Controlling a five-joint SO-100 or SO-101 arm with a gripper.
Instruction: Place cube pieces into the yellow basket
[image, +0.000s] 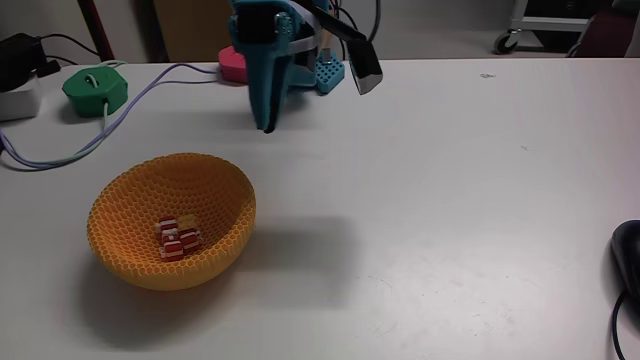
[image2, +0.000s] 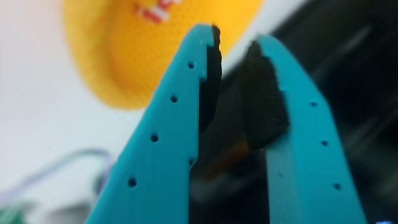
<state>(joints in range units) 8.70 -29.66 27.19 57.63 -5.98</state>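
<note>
White table (image: 450, 200): 1 yellow basket (image: 140, 255) holding 4 visible cube pieces (image: 176, 240).

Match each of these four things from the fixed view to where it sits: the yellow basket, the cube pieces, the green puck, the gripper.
Column one:
1. yellow basket
2. cube pieces
3. green puck
4. gripper

Column two:
A. at the far left of the table, with a cable running from it
B. lying together on the bottom of the bowl
C. pointing down near the table's far edge, holding nothing
D. on the table at the near left

Pairs: 1-D, 2-B, 3-A, 4-C
</note>
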